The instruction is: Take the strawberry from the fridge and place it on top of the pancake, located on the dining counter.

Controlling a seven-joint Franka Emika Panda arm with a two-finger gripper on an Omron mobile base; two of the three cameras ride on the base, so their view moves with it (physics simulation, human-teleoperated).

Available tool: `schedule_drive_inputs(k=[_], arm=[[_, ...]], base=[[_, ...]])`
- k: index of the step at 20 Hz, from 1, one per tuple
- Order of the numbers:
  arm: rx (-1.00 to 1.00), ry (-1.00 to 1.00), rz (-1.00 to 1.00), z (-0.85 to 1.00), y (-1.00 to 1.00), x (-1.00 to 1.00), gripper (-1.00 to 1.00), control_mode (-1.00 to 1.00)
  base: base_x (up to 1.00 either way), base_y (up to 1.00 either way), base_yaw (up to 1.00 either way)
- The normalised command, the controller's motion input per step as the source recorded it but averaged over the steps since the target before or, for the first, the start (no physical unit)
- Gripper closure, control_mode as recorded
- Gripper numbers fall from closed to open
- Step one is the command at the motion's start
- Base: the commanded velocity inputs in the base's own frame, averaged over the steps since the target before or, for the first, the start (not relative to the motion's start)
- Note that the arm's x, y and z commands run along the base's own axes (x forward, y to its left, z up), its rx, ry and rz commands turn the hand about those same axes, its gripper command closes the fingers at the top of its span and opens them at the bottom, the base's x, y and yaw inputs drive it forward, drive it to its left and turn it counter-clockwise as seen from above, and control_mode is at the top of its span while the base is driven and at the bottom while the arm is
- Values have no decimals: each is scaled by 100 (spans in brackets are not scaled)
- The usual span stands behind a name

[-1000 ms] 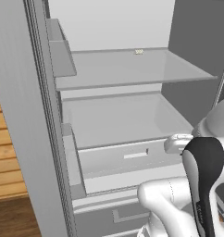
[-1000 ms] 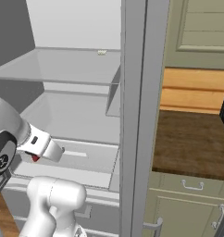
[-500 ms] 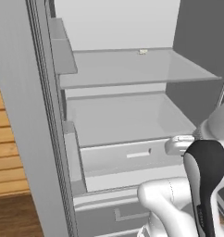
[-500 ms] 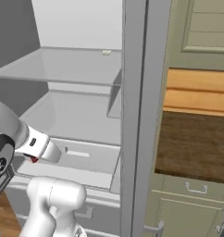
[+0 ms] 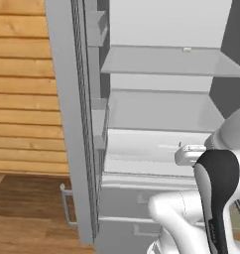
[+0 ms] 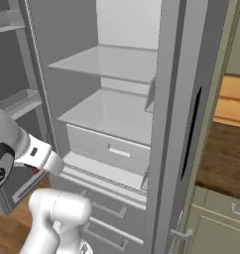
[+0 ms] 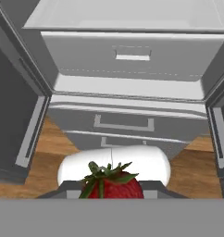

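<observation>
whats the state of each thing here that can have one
fridge: doors open, shelves showing
strawberry: out of the fridge, held at the claw, leaves up
inner drawer: shut
two lower drawers: shut
claw: shut on the strawberry

1. In the hand view the strawberry [image 7: 112,184] shows its green leaves and upper red body; its lower part is cut off at the bottom of the picture.
2. The gripper [image 6: 36,170] is mostly hidden behind the white hand in the right base view; a speck of red shows there, probably the berry, too small to be sure.
3. The fridge [image 5: 156,106] is cut by the top and right edges of the left base view.
4. A small pale item [image 5: 187,49] on the upper shelf [image 5: 161,62] is too small to identify.
5. The fridge's lower drawers [image 7: 124,124] are partly covered by a white rounded piece in the hand view.
</observation>
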Motion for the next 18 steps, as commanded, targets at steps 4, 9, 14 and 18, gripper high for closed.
schedule_drive_inputs(k=[4, 9, 14, 18], arm=[[0, 0, 0, 0, 0, 0, 100, 100], [0, 0, 0, 0, 0, 0, 100, 100], [0, 0, 0, 0, 0, 0, 100, 100], [0, 0, 0, 0, 0, 0, 100, 100]], base=[[-80, -4, 54], [-64, -1, 66], [-83, -4, 77], [-86, 0, 84]])
